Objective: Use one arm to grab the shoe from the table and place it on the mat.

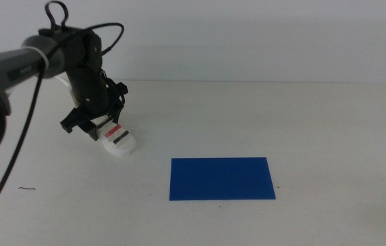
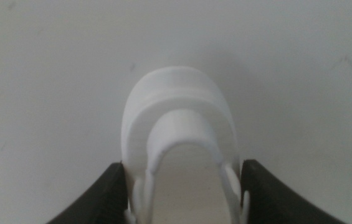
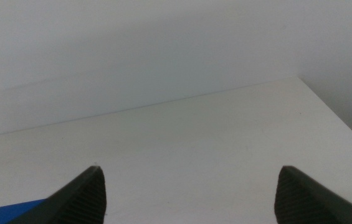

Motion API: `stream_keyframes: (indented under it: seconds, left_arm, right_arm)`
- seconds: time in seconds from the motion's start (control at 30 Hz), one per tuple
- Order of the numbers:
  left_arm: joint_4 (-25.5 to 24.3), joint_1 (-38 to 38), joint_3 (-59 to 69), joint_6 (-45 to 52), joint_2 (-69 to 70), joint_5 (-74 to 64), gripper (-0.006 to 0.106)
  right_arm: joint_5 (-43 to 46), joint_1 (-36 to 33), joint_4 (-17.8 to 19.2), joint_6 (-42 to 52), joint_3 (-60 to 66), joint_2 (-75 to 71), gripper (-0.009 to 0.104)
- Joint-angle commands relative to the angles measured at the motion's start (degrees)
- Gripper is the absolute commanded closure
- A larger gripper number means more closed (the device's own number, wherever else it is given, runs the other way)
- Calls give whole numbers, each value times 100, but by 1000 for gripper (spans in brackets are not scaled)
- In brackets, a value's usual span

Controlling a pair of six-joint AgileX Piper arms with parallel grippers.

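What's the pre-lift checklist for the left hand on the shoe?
1. Left hand placed on the shoe: ok, one jaw on each side in the left wrist view.
2. Jaws touching the shoe sides: ok, both look pressed against it.
3. Shoe off the table: cannot tell, its toe looks at the surface.
4. Mat free to receive: ok, nothing lies on it.
5. Path from shoe to mat: ok, only bare tabletop between them.
6. Right hand out of the way: ok, open, not in the middle view, facing bare table.
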State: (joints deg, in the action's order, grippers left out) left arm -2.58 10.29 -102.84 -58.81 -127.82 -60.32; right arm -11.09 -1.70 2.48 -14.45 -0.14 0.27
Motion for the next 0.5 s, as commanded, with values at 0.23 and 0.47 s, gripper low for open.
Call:
stream_keyframes:
  seconds: [0.23, 0.47]
  left_arm:
    - [91, 835, -44, -869, 942, -714, 102]
    - [15, 2017, -79, -1355, 870, -316, 101]
  right_arm:
    - [44, 1, 33, 29, 14, -27, 16]
    - [44, 1, 33, 29, 14, -27, 16]
